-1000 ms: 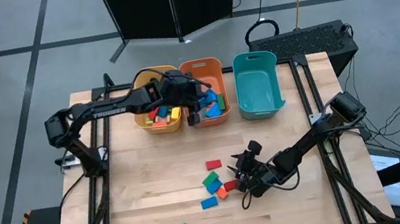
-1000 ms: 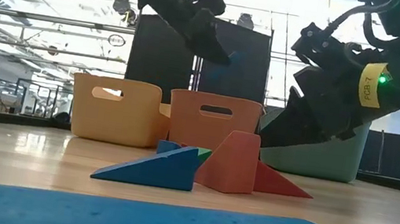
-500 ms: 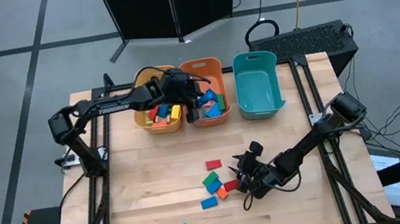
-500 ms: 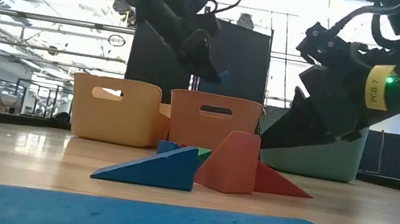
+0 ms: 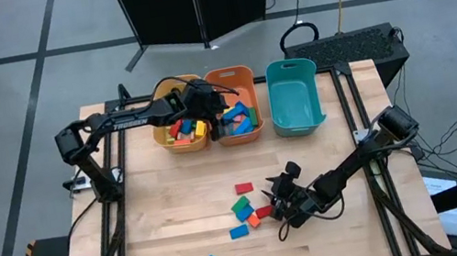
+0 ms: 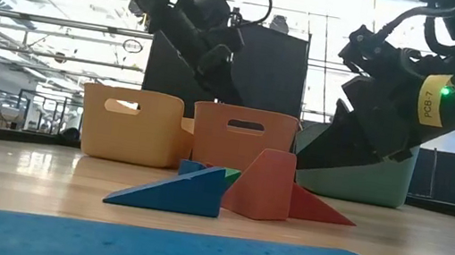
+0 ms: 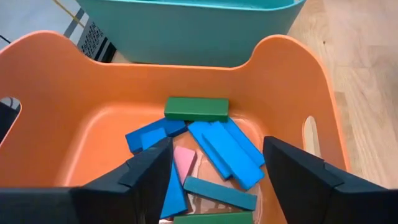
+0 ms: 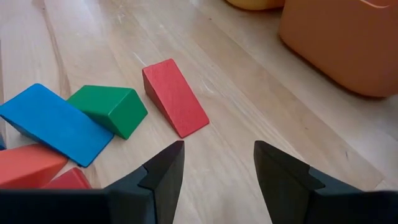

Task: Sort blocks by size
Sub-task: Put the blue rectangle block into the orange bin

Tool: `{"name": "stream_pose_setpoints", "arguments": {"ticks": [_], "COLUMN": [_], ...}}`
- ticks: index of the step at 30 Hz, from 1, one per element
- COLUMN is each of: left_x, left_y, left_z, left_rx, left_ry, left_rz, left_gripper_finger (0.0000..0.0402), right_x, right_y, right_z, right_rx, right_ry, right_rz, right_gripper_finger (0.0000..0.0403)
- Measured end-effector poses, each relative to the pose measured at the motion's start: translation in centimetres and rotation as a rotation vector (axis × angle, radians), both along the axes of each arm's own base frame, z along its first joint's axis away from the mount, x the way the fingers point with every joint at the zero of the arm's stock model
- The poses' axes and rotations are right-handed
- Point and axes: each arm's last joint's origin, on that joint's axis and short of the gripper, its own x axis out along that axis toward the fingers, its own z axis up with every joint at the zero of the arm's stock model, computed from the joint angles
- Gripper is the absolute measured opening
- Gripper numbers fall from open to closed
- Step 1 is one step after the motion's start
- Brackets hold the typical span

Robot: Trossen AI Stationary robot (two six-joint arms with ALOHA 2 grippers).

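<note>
Left gripper (image 7: 214, 171): hung over the orange bin (image 5: 229, 81), fingers apart, nothing between them.
Orange bin contents: a green bar (image 7: 196, 108) lay on blue bars (image 7: 227, 152); a pink block (image 7: 183, 163) was partly hidden by one finger.
Right gripper (image 8: 219, 171): stood open and empty, low over the table (image 5: 170, 221), near the loose blocks.
Loose blocks: red wedge (image 8: 175, 97), green wedge (image 8: 107, 109), blue wedge (image 8: 56, 124); two red pieces cut off at the picture's edge.
Yellow bin (image 5: 180, 129): held mixed blocks, half covered by the left arm.
Teal bin (image 5: 294, 95): empty.
</note>
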Motion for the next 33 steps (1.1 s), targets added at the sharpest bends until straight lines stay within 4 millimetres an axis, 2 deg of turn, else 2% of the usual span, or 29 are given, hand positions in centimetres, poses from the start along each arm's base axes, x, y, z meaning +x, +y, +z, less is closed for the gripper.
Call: {"name": "stream_pose_setpoints", "arguments": {"ticks": [7,11,14,19,22,27,33], "left_x": [-0.1,-0.4,-0.4,-0.1,0.1,0.0,-0.4], "left_y": [-0.1,-0.6,-1.6,-4.1,-5.8,-8.0,-9.1], "left_z": [-0.2,-0.5,-0.8,-1.1,-0.9,0.5,2.2], "left_rx": [-0.036,-0.138,-0.223,-0.254,-0.231,-0.120,-0.019], "left_ry": [0.020,0.045,0.074,0.139,0.160,0.152,0.119], "left_rz": [0.009,-0.036,-0.097,-0.171,-0.224,-0.226,-0.199], "left_gripper_finger": [0.0253,0.0253,0.0253,0.0253,0.0253,0.0253,0.0253], "right_x": [0.0,0.0,-0.1,-0.1,-0.1,-0.1,-0.1], "right_y": [0.0,0.0,-0.1,-0.1,-0.1,-0.1,-0.1], "right_z": [0.0,0.0,-0.1,-0.1,-0.1,-0.1,-0.1], "right_rx": [0.001,-0.001,-0.006,-0.007,-0.005,-0.004,0.001], "right_ry": [0.000,0.003,0.013,0.017,0.016,0.016,0.013], "right_rz": [0.000,0.000,0.001,-0.001,-0.003,-0.004,-0.008], "right_gripper_finger": [0.0180,0.0180,0.0180,0.0180,0.0180,0.0180,0.0180]}}
